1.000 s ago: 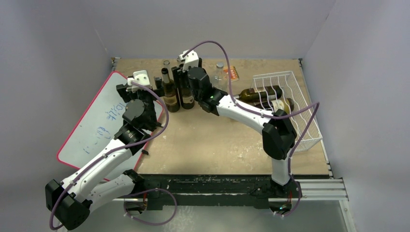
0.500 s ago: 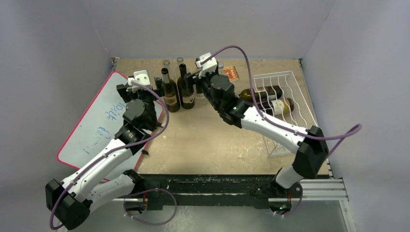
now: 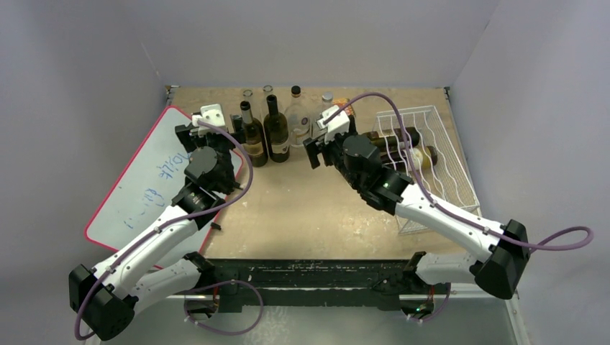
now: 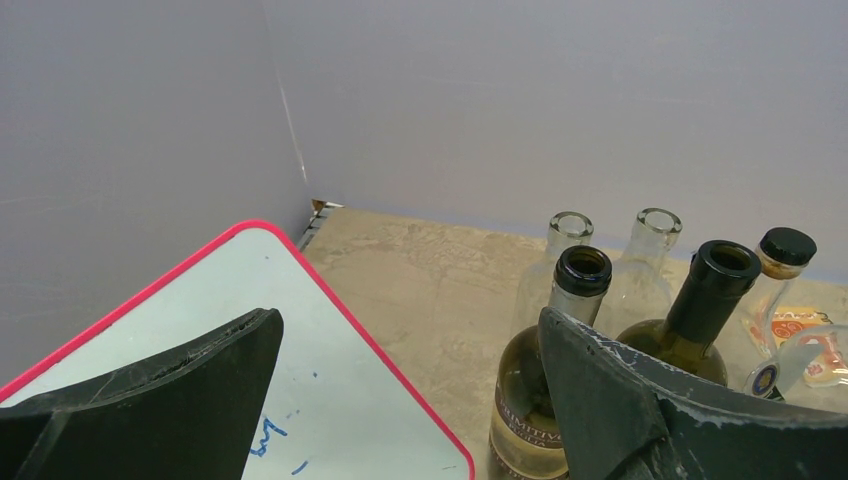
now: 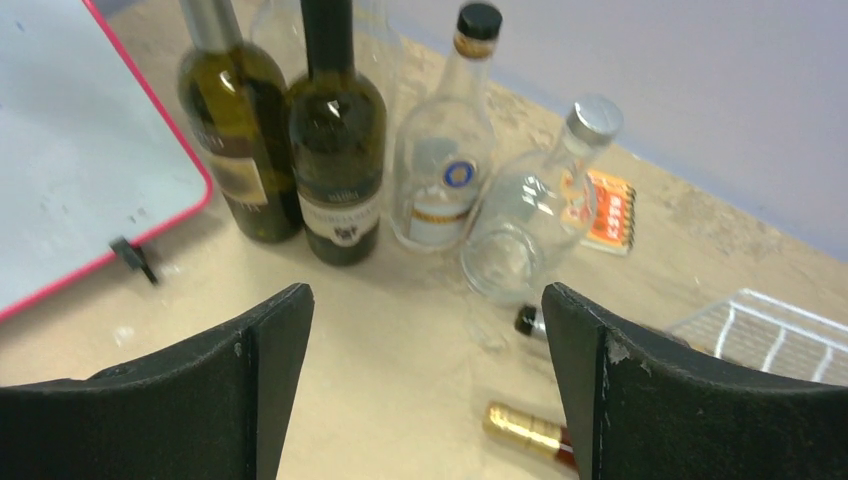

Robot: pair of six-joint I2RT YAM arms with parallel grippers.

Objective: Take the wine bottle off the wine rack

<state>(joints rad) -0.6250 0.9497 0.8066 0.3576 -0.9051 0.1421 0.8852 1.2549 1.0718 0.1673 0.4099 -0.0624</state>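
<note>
Two wine bottles of dark, glossy glass, laid on their sides in the wine rack (image 3: 406, 111) at the right of the overhead frame: upper wine bottle (image 3: 411, 135), then lower wine bottle (image 3: 424, 154) just below it, with a pale label. Necks pointing left, out past the rack's side; one black cap and one gold foil cap at lower right of the right wrist view, over bare board.

Wine rack: thin white wire, basket-shaped, wavy cradles; set along the right edge of the counter (image 3: 302, 208), close to the side wall.

Counter: tan board, mottled, scuffed with pale smears. Broad open patch at frame centre, between the two arms.

Standing group, upper centre, near the back edge: dark green bottles (image 3: 277, 136), a labelled pair side by side, mouths open; clear bottles (image 4: 650, 260) behind, uncapped; black-capped clear bottle (image 3: 296, 118), rounded body; silver-capped clear bottle (image 5: 530, 220); orange packet (image 5: 608, 212), flat on the board.

Whiteboard (image 3: 140, 183): glossy white, red rim, rounded corners, blue scribble; angled across the left of the frame.

Left end effector (image 4: 408, 330): matte black fingers, chipped edges, spread wide, just left of the green pair.

Right end effector (image 5: 425, 300): fingers spread apart, bare counter showing between them; placed between the standing group and the rack.
</note>
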